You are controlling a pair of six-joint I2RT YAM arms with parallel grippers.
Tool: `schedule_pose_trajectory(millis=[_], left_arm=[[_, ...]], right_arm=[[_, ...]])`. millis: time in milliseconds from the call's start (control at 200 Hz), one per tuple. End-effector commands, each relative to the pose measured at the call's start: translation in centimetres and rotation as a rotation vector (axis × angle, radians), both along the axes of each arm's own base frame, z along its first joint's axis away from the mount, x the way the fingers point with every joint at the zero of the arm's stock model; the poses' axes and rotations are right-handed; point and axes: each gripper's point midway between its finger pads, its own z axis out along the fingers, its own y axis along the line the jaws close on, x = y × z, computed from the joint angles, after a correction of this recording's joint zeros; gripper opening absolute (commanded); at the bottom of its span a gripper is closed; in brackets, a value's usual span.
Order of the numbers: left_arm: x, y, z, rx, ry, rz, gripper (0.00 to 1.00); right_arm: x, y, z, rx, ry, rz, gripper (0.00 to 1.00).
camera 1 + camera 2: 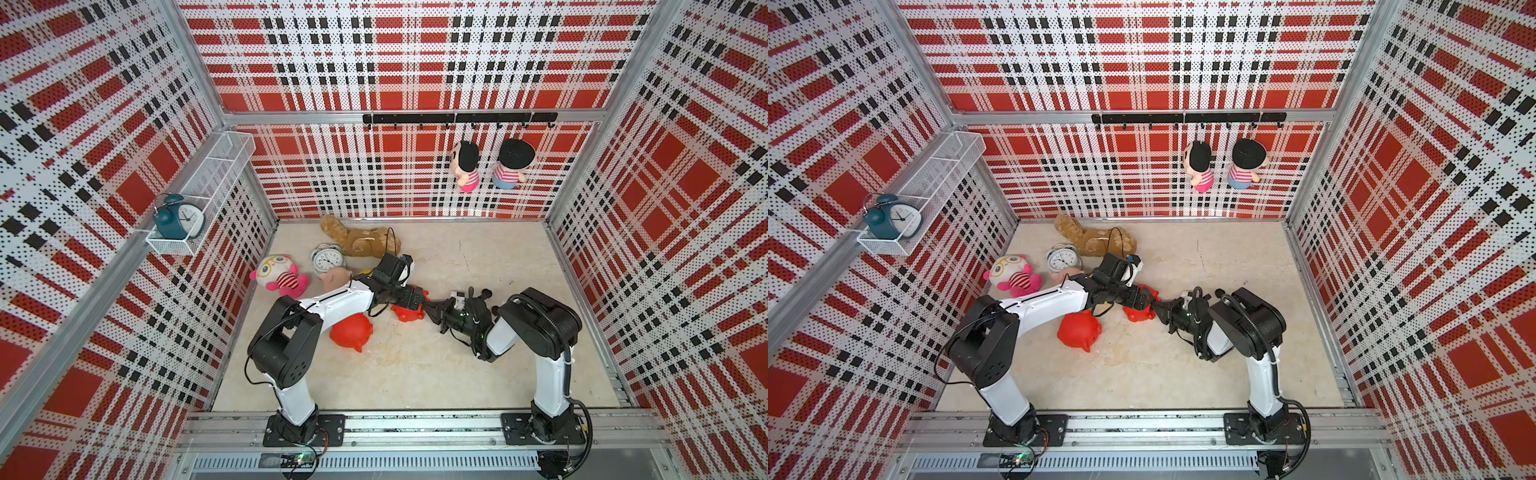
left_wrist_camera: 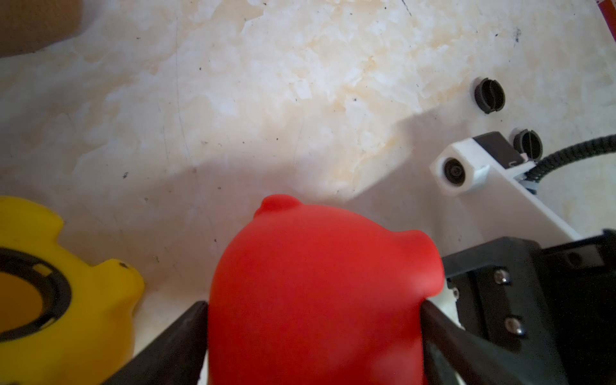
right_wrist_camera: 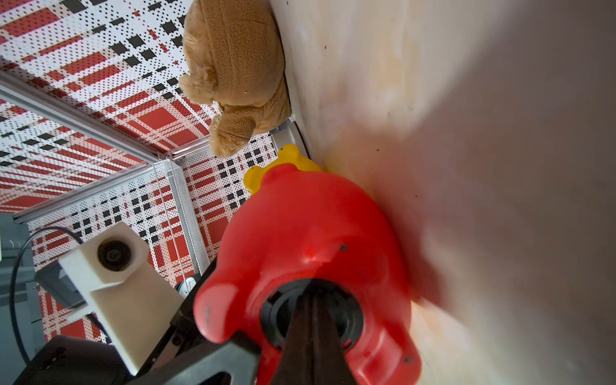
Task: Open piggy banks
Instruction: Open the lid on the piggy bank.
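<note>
A red piggy bank (image 1: 409,311) (image 2: 316,283) lies on its side mid-floor, and my left gripper (image 1: 415,299) (image 2: 313,310) is closed wide around its body, a finger on each flank. Its black belly plug (image 3: 346,316) faces my right gripper (image 1: 428,309) (image 3: 311,290), whose fingers are pressed together with their tips in the middle of the plug. A second red piggy bank (image 1: 351,332) lies under the left arm. The yellow piggy bank (image 2: 83,300) sits beside the held one, its belly hole open. Part of the pale pink piggy bank (image 1: 334,278) shows behind the left arm.
Two loose black plugs (image 2: 489,96) (image 2: 528,144) lie near the right wrist. A brown teddy bear (image 1: 361,241), a silver alarm clock (image 1: 328,259) and a plush doll with glasses (image 1: 278,276) crowd the back left. A wall shelf (image 1: 208,178) holds a teal clock.
</note>
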Motion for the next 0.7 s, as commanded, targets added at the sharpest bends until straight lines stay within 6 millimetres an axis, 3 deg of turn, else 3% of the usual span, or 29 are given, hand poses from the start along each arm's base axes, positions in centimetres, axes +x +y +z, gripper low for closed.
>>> schedule_pose_trajectory(millis=[0, 391, 536, 696], left_arm=[[-5.2, 0.2, -4.2, 0.039, 0.204, -0.094, 0.93], [-4.7, 1.1, -4.5, 0.038, 0.211, -0.071, 0.93], [-4.7, 1.1, -4.5, 0.039, 0.207, -0.068, 0.93], [-4.4, 1.8, -4.6, 0.052, 0.199, -0.048, 0.93]], right_arm=[[1.2, 0.3, 1.0, -0.064, -0.109, 0.012, 0.0], [2.8, -0.5, 3.6, -0.491, -0.457, 0.095, 0.0], [3.2, -0.4, 4.3, -0.492, -0.465, 0.093, 0.0], [3.0, -0.9, 3.6, -0.417, -0.412, 0.07, 0.0]])
